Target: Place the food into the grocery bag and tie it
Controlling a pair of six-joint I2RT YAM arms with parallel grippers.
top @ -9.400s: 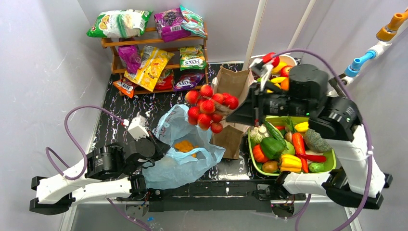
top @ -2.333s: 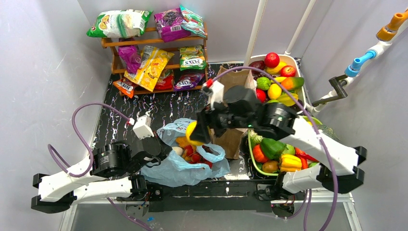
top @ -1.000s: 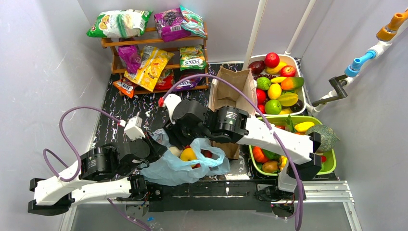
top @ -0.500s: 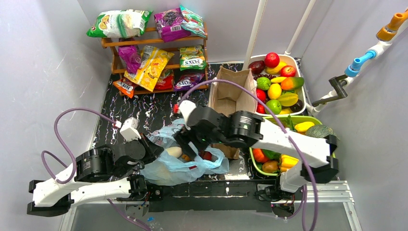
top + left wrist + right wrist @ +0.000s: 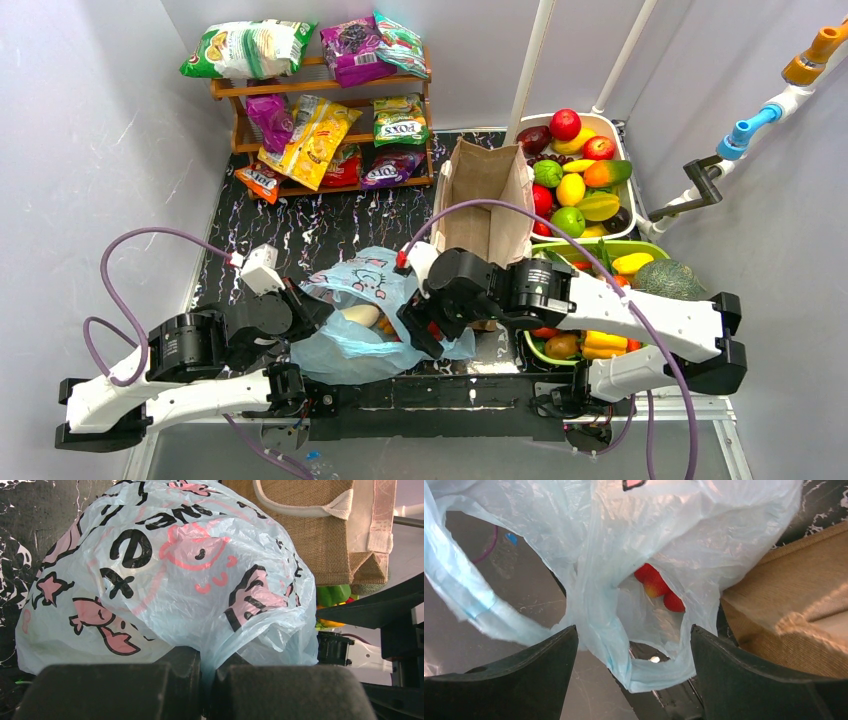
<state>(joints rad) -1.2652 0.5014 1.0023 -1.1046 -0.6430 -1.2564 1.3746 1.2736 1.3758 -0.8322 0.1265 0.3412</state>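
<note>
Bag (image 5: pixel 362 283) pinched in the left gripper (image 5: pixel 206 662), the wide-open right gripper (image 5: pixel 634 675) should close on the loose handle (image 5: pixel 611 647), clear of the fruit (image 5: pixel 655 586).

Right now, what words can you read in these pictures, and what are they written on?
"FOXS": on the green candy packet on the wooden shelf.
"FOXS": on the purple packet one shelf lower.
Black letters on the grocery bag: too creased and folded to read a whole word.
Print on the snack bags along the top shelf: too small to read.
</note>
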